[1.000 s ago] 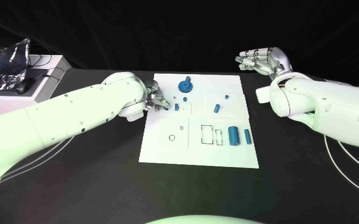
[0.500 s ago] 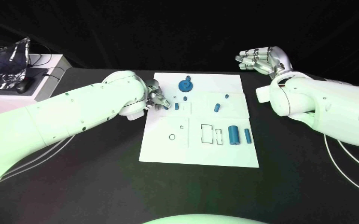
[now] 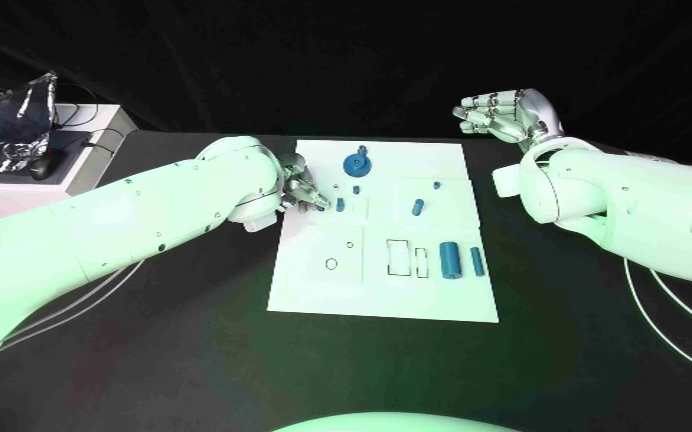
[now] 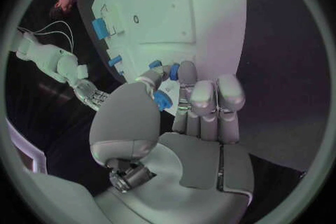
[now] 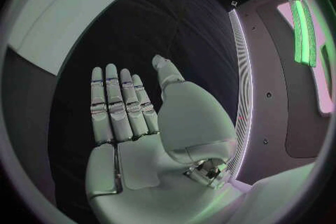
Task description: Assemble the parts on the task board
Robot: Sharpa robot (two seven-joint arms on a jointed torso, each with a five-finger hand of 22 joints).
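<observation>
White task board (image 3: 378, 292), small blue parts (image 3: 450, 260) (cylinders, gear) — outlined slots

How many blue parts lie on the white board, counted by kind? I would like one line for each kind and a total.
Gear-shaped blue part: 1
Long blue cylinders: 2
Small blue pieces: 5
Total: 8 blue parts in the head view.
</observation>
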